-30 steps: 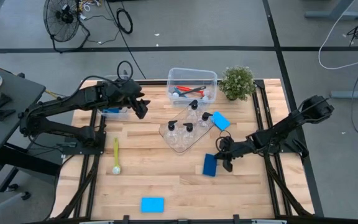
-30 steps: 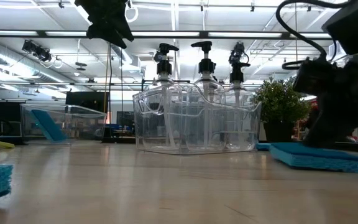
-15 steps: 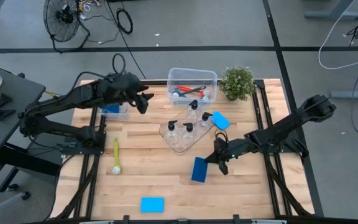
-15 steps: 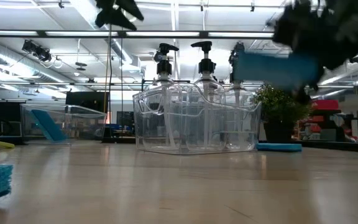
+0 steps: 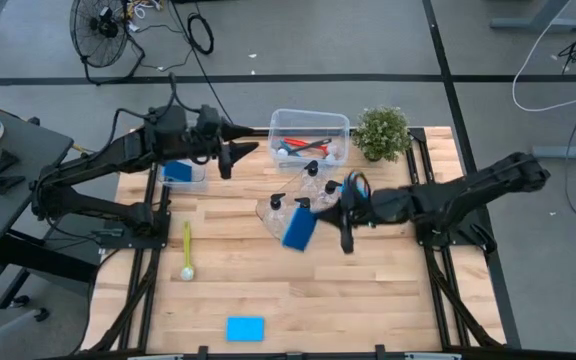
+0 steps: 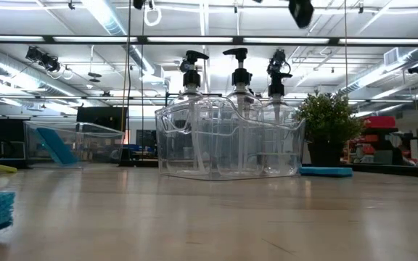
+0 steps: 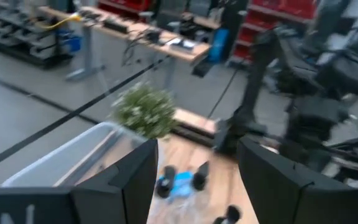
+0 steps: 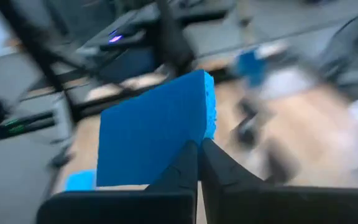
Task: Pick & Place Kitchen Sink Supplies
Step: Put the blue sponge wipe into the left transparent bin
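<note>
My right gripper (image 5: 320, 218) is shut on a dark-blue sponge (image 5: 298, 229), high above the table beside the clear tray (image 5: 268, 212) that holds small pump bottles (image 5: 302, 205). My left gripper (image 5: 235, 157) hangs open and empty in the air between the small left bin (image 5: 184, 176) and the far clear bin (image 5: 309, 122). A light-blue sponge (image 5: 245, 328) lies flat near the front edge. A yellow-green brush (image 5: 187, 250) lies flat at the left. In the low view the bottles (image 6: 236, 72) stand upright in the tray. My right gripper pinches the dark-blue sponge between its two fingers (image 8: 185, 167) at one end, near a corner (image 8: 195, 135). The fingers come nearly level from the table's right. The sponge sticks out past the fingertips, on edge and tilted, lifted clear of the table.
A small potted plant (image 5: 381, 131) stands at the far right. The far bin holds brushes (image 5: 298, 147). The left bin holds a blue sponge (image 6: 55, 145). Another sponge (image 6: 326, 171) lies right of the tray. Bare wood lies in the middle and at the near right.
My right gripper has lifted the dark-blue sponge off the table and carried it up and toward the left and far, to the tray of bottles, tipping toward level. My left gripper has risen a little and tipped up toward level, still open.
</note>
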`<move>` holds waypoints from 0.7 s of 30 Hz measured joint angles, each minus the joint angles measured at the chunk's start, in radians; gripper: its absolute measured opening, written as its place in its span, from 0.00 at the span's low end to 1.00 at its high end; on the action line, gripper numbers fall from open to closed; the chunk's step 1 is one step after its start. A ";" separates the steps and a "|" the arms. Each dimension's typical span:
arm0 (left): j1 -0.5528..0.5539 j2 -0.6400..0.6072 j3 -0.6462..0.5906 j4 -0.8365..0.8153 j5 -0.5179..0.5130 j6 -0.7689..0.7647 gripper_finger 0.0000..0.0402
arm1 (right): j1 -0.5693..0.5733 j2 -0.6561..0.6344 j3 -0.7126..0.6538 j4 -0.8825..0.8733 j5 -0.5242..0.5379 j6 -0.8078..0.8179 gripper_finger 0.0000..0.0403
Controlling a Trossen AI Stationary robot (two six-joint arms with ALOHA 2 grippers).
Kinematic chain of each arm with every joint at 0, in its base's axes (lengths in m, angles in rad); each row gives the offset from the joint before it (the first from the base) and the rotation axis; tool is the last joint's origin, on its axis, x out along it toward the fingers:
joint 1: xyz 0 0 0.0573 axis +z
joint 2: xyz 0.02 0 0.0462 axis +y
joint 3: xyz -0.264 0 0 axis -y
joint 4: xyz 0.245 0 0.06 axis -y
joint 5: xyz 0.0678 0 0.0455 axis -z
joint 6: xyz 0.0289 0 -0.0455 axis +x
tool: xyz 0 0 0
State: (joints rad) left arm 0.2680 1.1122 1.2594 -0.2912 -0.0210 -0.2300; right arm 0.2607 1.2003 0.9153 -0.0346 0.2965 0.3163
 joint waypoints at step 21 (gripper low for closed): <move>-0.003 0.037 0.001 0.053 0.139 -0.156 0.81 | -0.156 0.014 0.170 0.093 0.376 -0.380 0.00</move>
State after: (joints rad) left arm 0.2645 1.1491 1.2602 -0.2386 0.1177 -0.3857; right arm 0.1050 1.2139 1.0855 0.0581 0.6724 -0.0633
